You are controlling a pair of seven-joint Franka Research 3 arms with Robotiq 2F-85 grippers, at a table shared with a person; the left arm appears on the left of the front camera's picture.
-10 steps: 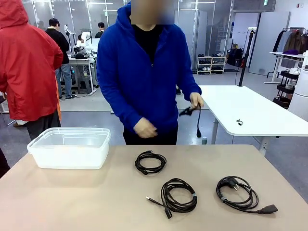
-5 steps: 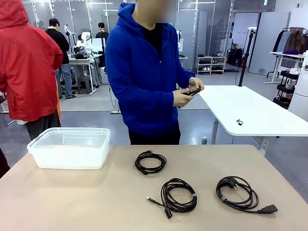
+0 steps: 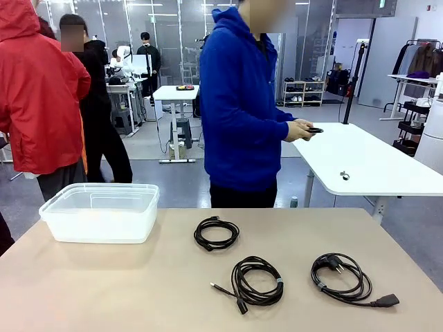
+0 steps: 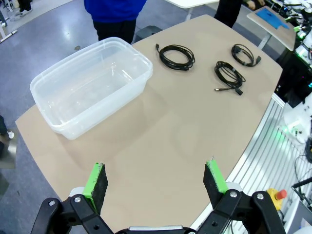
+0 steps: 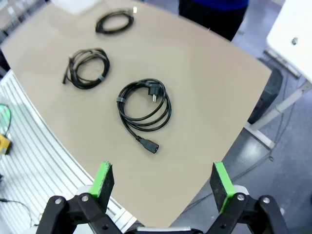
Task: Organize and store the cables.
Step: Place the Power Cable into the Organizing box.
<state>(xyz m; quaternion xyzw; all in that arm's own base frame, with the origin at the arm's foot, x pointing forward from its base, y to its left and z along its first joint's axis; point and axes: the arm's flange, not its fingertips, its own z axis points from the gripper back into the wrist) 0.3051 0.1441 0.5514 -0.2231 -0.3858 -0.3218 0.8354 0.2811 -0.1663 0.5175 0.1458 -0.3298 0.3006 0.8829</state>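
Three coiled black cables lie on the tan table: a small one [image 3: 216,233] mid-table, a thin one [image 3: 256,280] nearer the front, and a thick power cord [image 3: 342,277] at the right. The left wrist view shows them far off, the small one [image 4: 176,54], the thin one [image 4: 229,77] and the power cord [image 4: 245,54]. In the right wrist view the power cord [image 5: 145,110] lies below the camera, with the thin coil [image 5: 87,68] and the small coil [image 5: 115,22] beyond. My left gripper [image 4: 156,181] and right gripper [image 5: 162,184] hang open above the table, holding nothing.
An empty clear plastic bin [image 3: 101,211] stands at the table's left, also in the left wrist view as the bin [image 4: 87,85]. A person in a blue hoodie [image 3: 242,111] stands beyond the far edge, turned to a white table [image 3: 360,162], holding a small dark thing.
The person in blue has straightened up and turned right toward the white table, hands now over its corner. The cables and bin have not moved.
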